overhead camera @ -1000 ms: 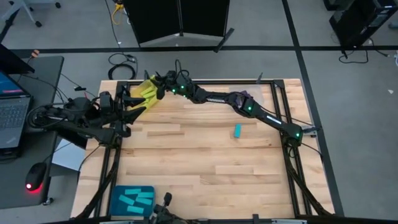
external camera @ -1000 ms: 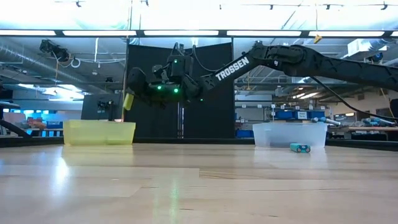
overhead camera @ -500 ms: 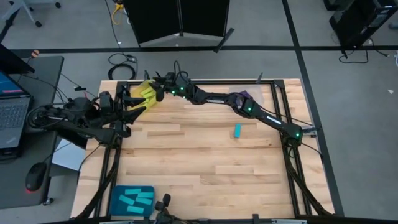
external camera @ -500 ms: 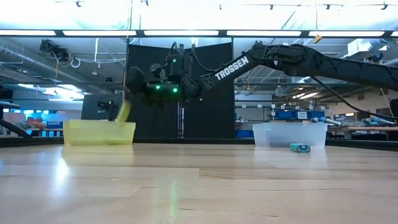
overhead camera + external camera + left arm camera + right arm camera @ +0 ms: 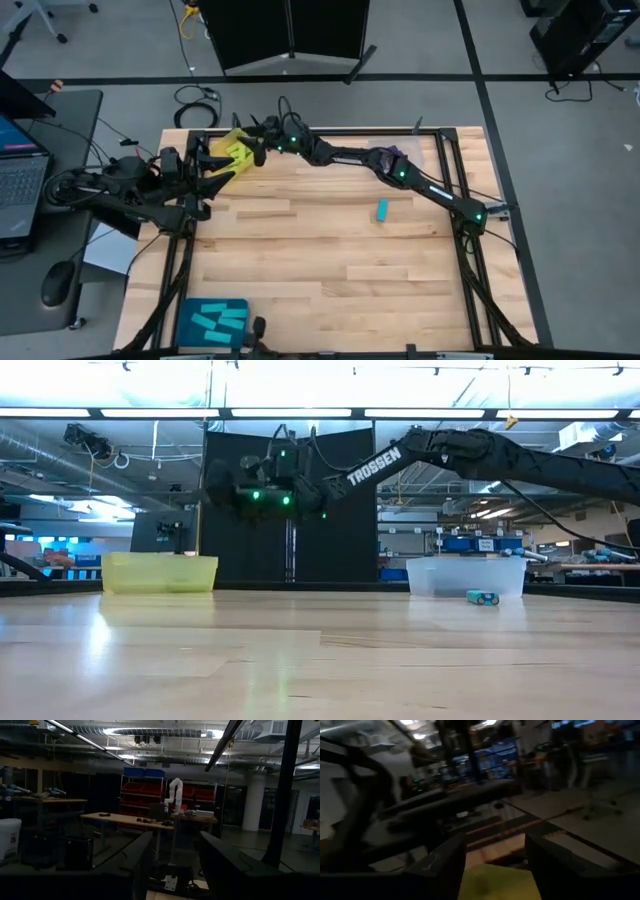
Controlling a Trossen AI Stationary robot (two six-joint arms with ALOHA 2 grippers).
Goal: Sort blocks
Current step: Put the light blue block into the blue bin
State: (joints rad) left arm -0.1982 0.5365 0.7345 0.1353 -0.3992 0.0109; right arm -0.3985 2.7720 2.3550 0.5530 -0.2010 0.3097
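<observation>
My right arm reaches across the table's far side to the yellow tray (image 5: 232, 148) at the far left. My right gripper (image 5: 252, 150) hangs open above that tray (image 5: 495, 884), with nothing between its fingers (image 5: 215, 485). One cyan block (image 5: 382, 210) lies flat on the table right of centre (image 5: 482, 598). Several cyan blocks lie in the teal tray (image 5: 190, 305) at the near left. My left gripper (image 5: 225, 170) waits at the table's left side, raised and open, holding nothing (image 5: 175, 865).
A clear tray (image 5: 467, 575) stands at the far right with something dark purple (image 5: 395, 153) in it. Bare wood lies between the trays. A laptop and a mouse sit on a side table off the table's left edge.
My right gripper has let go of a yellow-green block that it held above the yellow tray. The block fell tilted toward the tray and no longer shows. The gripper has tipped up a little.
</observation>
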